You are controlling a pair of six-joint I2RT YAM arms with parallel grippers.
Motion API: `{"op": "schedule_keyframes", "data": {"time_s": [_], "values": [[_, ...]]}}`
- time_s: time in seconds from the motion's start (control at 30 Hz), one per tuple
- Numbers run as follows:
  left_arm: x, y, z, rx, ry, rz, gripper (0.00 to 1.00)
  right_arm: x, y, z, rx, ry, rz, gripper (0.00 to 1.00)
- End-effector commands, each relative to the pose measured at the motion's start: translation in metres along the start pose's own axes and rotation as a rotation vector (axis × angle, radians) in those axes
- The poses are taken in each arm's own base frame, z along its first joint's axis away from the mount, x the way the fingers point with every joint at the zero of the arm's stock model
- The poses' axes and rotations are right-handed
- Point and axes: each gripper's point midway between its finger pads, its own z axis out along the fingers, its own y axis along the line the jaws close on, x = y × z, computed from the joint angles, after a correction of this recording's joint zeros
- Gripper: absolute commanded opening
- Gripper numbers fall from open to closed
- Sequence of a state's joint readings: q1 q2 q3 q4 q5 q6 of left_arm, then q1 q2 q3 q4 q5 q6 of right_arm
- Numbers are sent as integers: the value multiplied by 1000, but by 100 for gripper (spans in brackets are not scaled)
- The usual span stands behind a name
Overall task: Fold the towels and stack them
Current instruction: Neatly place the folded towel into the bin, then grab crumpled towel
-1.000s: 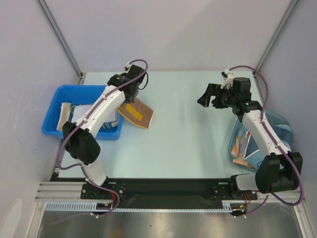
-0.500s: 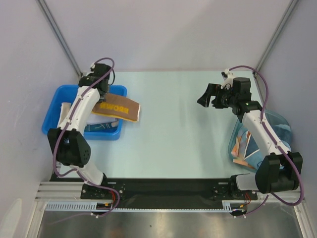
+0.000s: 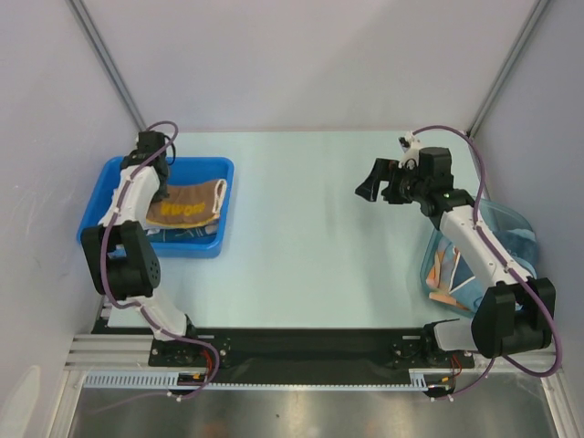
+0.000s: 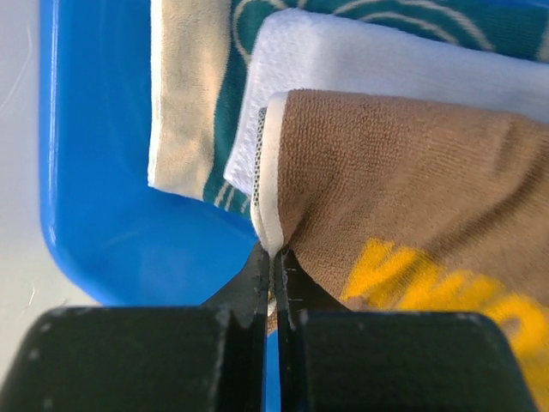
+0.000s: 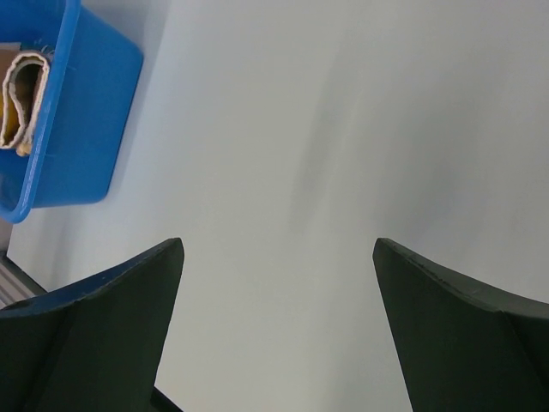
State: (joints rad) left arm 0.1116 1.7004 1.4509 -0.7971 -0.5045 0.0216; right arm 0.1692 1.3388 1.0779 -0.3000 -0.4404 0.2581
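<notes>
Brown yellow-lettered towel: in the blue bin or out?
In: brown terry towel overlies stacked towels inside blue plastic bin; left pincer pinches its edge.

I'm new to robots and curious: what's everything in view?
blue bin: one, left of table
brown towel: one, yellow print, over the bin
white towel: one, in the bin
teal towel: one, white swirls, under the white one
clear tub: one, bluish, right edge
cloths: count unclear, orange and light blue, in tub
table: one, pale green
left gripper: black, shut on brown towel
right gripper: black, open above table
</notes>
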Motion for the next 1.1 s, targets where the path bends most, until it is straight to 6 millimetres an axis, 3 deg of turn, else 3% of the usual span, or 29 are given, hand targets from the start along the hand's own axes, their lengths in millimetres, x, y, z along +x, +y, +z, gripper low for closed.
{"op": "schedule_keyframes", "data": {"time_s": [0.0, 0.23, 0.27, 0.3, 0.37, 0.43, 0.47, 0.5, 0.57, 0.63, 0.67, 0.7, 0.73, 0.8, 0.83, 0.87, 0.9, 0.93, 0.97, 1.0, 1.07], "values": [[-7, 13, 21, 1, -17, -52, 0, -28, 7, -1, -8, -82, -26, 100], [-23, 27, 60, -86, 30, -74, 0, -38, 5, 11, -5, -74, -46, 100], [-23, 38, 61, -162, 37, -83, 3, -37, 5, 12, -3, -67, -46, 100], [-17, 42, 65, -203, 66, -79, 12, -36, 4, 12, -1, -61, -48, 100], [-14, 59, 62, -304, 77, -84, 31, -36, 1, 13, 15, -50, -48, 100], [-19, 69, 53, -334, 42, -153, 34, -37, -1, 12, 31, -51, -47, 100], [-24, 74, 48, -347, 21, -182, 49, -37, 0, 9, 35, -54, -40, 100], [-30, 77, 40, -333, -5, -212, 54, -38, 1, 7, 37, -57, -39, 100], [-47, 68, 30, -238, -47, -270, 44, -36, 3, 2, 43, -54, -29, 100], [-58, 41, 16, -59, -58, -284, 43, -34, -2, -2, 75, -53, -17, 100], [-60, 30, 8, -5, -64, -282, 50, -31, -6, -5, 107, -47, -4, 100], [-67, -2, -5, 125, -99, -242, 54, -31, -14, -7, 162, -50, 38, 100], [-72, -11, -26, 173, -148, -233, 58, -37, -40, -14, 299, -83, 74, 100], [-68, -55, -51, 314, -198, -150, 71, -31, -66, -27, 442, -62, 164, 100], [-59, -71, -63, 368, -198, -138, 75, -33, -91, -39, 579, -86, 192, 100], [-60, -77, -85, 414, -244, -131, 85, -22, -114, -56, 690, -54, 241, 100], [-59, -107, -114, 496, -298, -79, 91, -22, -127, -67, 758, -53, 268, 100], [-50, -127, -130, 576, -310, -38, 100, -21, -146, -83, 873, -74, 306, 100], [-48, -131, -156, 615, -364, -21, 100, -12, -167, -105, 972, -62, 361, 100], [-41, -153, -182, 675, -401, 24, 100, -7, -177, -117, 1028, -65, 397, 100], [-26, -172, -211, 767, -440, 68, 100, 8, -194, -139, 1142, -70, 494, 100]]}}
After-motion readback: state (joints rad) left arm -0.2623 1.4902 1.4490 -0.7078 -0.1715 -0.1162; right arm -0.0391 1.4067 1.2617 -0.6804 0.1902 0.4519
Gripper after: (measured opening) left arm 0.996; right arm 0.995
